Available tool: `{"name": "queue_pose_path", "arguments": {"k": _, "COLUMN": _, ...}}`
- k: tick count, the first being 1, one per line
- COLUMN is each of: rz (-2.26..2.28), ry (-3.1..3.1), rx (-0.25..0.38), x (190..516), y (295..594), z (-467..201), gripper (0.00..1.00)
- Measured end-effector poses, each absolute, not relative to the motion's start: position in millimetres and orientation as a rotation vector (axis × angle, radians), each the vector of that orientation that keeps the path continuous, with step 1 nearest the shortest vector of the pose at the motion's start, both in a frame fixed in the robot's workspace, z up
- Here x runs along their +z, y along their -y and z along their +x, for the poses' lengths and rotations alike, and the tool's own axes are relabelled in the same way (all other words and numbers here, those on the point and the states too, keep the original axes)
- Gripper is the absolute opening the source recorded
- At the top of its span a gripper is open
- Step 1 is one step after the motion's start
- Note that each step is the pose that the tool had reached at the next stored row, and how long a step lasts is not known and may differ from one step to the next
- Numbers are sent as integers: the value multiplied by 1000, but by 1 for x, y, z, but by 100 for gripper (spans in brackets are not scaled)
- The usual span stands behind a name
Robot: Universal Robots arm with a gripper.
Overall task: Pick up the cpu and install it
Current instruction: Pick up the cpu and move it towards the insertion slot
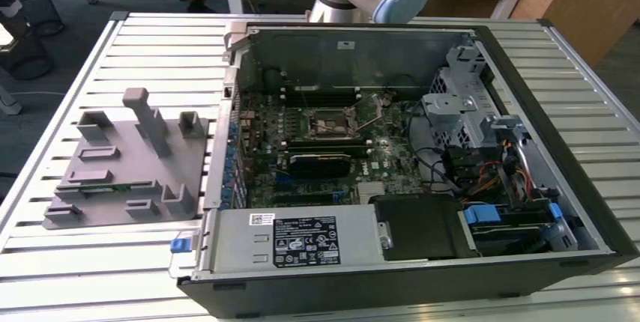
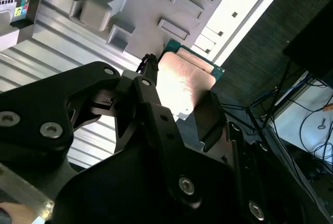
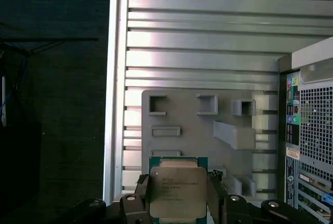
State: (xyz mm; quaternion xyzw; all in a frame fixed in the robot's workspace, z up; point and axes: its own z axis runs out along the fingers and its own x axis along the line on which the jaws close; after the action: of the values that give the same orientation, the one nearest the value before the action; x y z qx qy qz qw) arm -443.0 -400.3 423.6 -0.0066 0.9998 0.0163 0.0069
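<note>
The cpu (image 3: pixel 177 190) is off the table, clamped by two opposite edges between the fingers (image 2: pixel 208 117) of the gripper (image 3: pixel 179 204), with its silvery top plate facing the first wrist view. It hangs above the grey fixture plate (image 3: pixel 197 130), which lies on the slatted table (image 3: pixel 208 37) close to one of its long edges, with dark floor just past that edge. The computer case (image 1: pixel 400 157) stands beside the plate on the same table, toward the exterior view's right. The socket (image 1: pixel 335 121) sits well inside it, on the motherboard (image 1: pixel 300 165).

The main risk, as I judge it, lies in the grip. Only thin rims are pinched, so a jolt could let the chip twist or slide out, and a drop here could send it off the table's edge. A chip held slightly askew would meet the socket crooked and could damage its contacts. So would one turned the wrong way round. The case's walls and the parts crowding the socket leave little room, so a knock against them could also shift the chip in the grasp.
</note>
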Motion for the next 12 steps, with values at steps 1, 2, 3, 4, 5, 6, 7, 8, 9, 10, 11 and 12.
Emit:
{"name": "queue_pose_path", "arguments": {"k": 1, "rz": -21, "ry": -3127, "rx": 51, "x": 424, "y": 400, "z": -441, "gripper": 53}}
{"name": "queue_pose_path", "arguments": {"k": 2, "rz": -21, "ry": -3127, "rx": 51, "x": 424, "y": 400, "z": -440, "gripper": 53}}
{"name": "queue_pose_path", "arguments": {"k": 3, "rz": -21, "ry": -3127, "rx": 51, "x": 424, "y": 400, "z": -438, "gripper": 53}}
{"name": "queue_pose_path", "arguments": {"k": 4, "rz": -21, "ry": -3127, "rx": 51, "x": 424, "y": 400, "z": -437, "gripper": 53}}
{"name": "queue_pose_path", "arguments": {"k": 5, "rz": -21, "ry": -3127, "rx": 51, "x": 424, "y": 400, "z": -435, "gripper": 53}}
{"name": "queue_pose_path", "arguments": {"k": 6, "rz": -21, "ry": -3127, "rx": 51, "x": 424, "y": 400, "z": -434, "gripper": 53}}
{"name": "queue_pose_path", "arguments": {"k": 7, "rz": -21, "ry": -3127, "rx": 51, "x": 424, "y": 400, "z": -432, "gripper": 53}}
{"name": "queue_pose_path", "arguments": {"k": 8, "rz": -21, "ry": -3127, "rx": 51, "x": 424, "y": 400, "z": -430, "gripper": 53}}
{"name": "queue_pose_path", "arguments": {"k": 9, "rz": -20, "ry": -3127, "rx": 51, "x": 424, "y": 400, "z": -429, "gripper": 53}}
{"name": "queue_pose_path", "arguments": {"k": 10, "rz": -20, "ry": -3127, "rx": 51, "x": 424, "y": 400, "z": -427, "gripper": 53}}
{"name": "queue_pose_path", "arguments": {"k": 11, "rz": -21, "ry": -3127, "rx": 51, "x": 424, "y": 400, "z": -425, "gripper": 53}}
{"name": "queue_pose_path", "arguments": {"k": 12, "rz": -21, "ry": -3127, "rx": 51, "x": 424, "y": 400, "z": -424, "gripper": 53}}
